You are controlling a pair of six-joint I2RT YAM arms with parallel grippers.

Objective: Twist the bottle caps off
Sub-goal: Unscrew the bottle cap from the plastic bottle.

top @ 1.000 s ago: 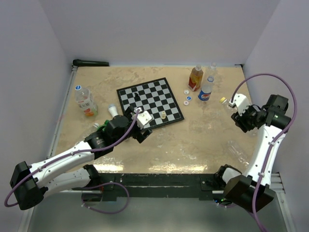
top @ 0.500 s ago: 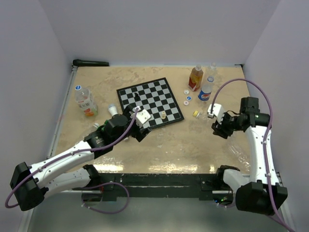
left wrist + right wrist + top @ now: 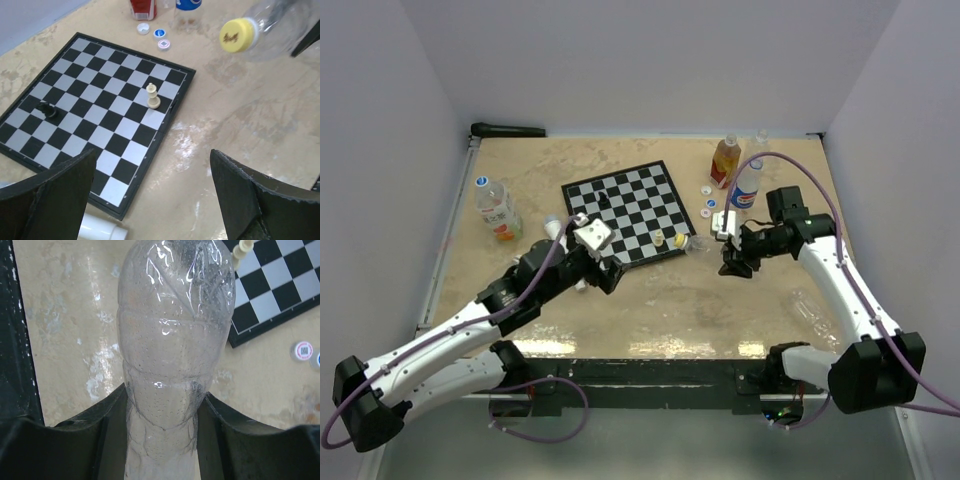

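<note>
Yellow cap (image 3: 236, 35) in left wrist view; right wrist sees clear bottle (image 3: 175, 340)

A chessboard (image 3: 632, 212) lies mid-table (image 3: 670, 300). A lone bottle (image 3: 497, 209) is to its left and a group of bottles (image 3: 748, 185) to its far right, with three loose caps (image 3: 159, 33) between that group and the board. The right gripper (image 3: 728, 247) holds a sideways bottle (image 3: 175, 340) just right of the board's near corner, its cap (image 3: 236, 35) pointing toward the board. The left gripper (image 3: 152, 180) hangs before the board's near edge.
</note>
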